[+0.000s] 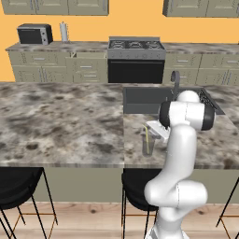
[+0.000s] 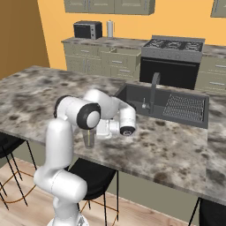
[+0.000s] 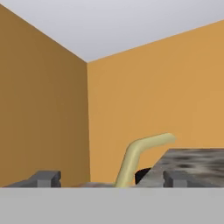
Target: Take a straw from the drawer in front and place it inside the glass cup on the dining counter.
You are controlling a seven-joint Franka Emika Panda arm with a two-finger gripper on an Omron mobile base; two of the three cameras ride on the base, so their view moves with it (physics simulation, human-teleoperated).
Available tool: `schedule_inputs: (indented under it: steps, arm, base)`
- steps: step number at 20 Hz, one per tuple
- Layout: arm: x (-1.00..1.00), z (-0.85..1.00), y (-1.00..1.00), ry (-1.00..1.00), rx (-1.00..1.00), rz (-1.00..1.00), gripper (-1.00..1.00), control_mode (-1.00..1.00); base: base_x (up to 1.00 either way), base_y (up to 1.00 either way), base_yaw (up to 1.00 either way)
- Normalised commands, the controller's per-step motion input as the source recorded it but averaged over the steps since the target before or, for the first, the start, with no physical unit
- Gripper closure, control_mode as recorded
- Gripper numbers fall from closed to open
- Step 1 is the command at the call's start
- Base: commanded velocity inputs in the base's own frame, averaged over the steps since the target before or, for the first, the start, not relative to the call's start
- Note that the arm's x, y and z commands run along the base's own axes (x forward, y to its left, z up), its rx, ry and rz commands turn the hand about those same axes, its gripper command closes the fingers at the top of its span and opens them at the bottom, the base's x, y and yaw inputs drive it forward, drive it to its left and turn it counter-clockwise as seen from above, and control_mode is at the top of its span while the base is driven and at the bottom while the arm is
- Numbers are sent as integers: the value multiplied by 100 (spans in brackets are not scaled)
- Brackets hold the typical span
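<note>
Standing in the cup [image 1: 148, 145] on the bench [image 1: 60, 123], the straw [image 1: 146, 135] leans on the rim, bent tip uppermost; claw [image 3: 111, 179] released, fingers [image 3: 43, 178] spread either side of the straw, touching nothing; straw judged light, thin, easily crushed or tipped; take hold mid-shaft, lightly; cup likely fragile, slippery; claw visible beside the cup in both base views; cup base partly obscured.

Rendered domestic kitchen. Indicators: gas stove [image 1: 136, 45] with black oven [image 1: 135, 71] on the rear wall; microwave [image 1: 34, 34] on the rear counter; olive-grey panelled cabinets [image 1: 56, 65]; stone-topped island table [image 1: 60, 121] with recessed sink [image 2: 167, 106] and faucet [image 2: 153, 90]; black bar stools [image 1: 18, 186] on wood flooring
</note>
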Motion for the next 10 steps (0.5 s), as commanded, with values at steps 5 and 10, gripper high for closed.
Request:
schedule_inputs:
  steps: [5,10]
  arm:
    - [0,0,0,-5,-22,-1,-100,-100]
    - [0,0,0,-1,-30,-7,-100,-100]
  base:
    - [0,0,0]
    - [0,0,0]
